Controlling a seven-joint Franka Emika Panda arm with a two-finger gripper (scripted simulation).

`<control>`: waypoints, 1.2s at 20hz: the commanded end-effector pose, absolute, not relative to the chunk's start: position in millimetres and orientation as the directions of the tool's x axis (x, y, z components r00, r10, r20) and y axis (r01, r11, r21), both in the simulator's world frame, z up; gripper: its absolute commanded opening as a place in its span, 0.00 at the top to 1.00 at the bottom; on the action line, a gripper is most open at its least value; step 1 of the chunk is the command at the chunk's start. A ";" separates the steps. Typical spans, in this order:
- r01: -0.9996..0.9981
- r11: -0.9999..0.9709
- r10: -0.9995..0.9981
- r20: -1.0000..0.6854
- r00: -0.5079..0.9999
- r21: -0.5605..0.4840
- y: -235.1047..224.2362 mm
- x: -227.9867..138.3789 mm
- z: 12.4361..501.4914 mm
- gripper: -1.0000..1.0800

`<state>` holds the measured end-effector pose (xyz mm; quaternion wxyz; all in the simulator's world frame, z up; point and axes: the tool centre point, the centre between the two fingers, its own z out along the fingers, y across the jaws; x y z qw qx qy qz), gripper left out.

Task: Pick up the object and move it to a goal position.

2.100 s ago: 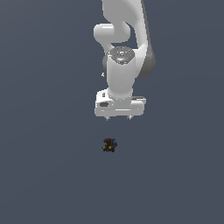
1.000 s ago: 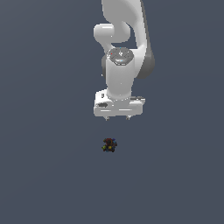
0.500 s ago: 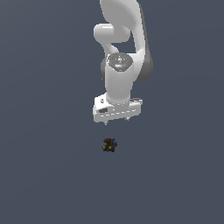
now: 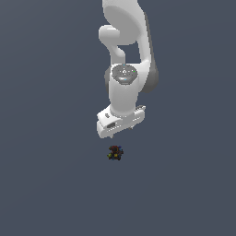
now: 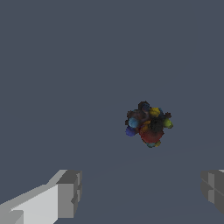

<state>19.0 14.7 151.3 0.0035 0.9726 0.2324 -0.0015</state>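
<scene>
While the white claw [image 4: 120, 131] is hanging with its two grey-tipped fingers [image 5: 68, 193] spread wide apart and gripping nothing, the small dark lumpy object speckled with red, yellow-green and blue [image 4: 115, 152] is lying on the flat slate-grey desk [image 4: 41, 175], apart from the claw and nearer the exterior camera. In the wrist view the object [image 5: 148, 124] is showing beyond the fingertips, clear of both, and closer to one finger's side than to the other. Behind the object, the claw's wide white body is sitting slightly tilted, pointing downward toward the surface. Farther back, the glossy white robot arm [image 4: 126, 50] is rising almost straight up from the wrist, bending through a rounded joint with a grey cap and running out of the top of the exterior view. All around, the plain grey surface is filling both views, with no walls or edges showing.
</scene>
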 end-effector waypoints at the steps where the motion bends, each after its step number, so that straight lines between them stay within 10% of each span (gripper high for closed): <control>1: 0.513 -0.858 0.513 -0.007 0.858 0.007 12.8 22.1 146.6 0.04; 24: 0.915 -0.404 0.915 -0.011 0.404 0.001 -5.0 47.5 103.9 0.04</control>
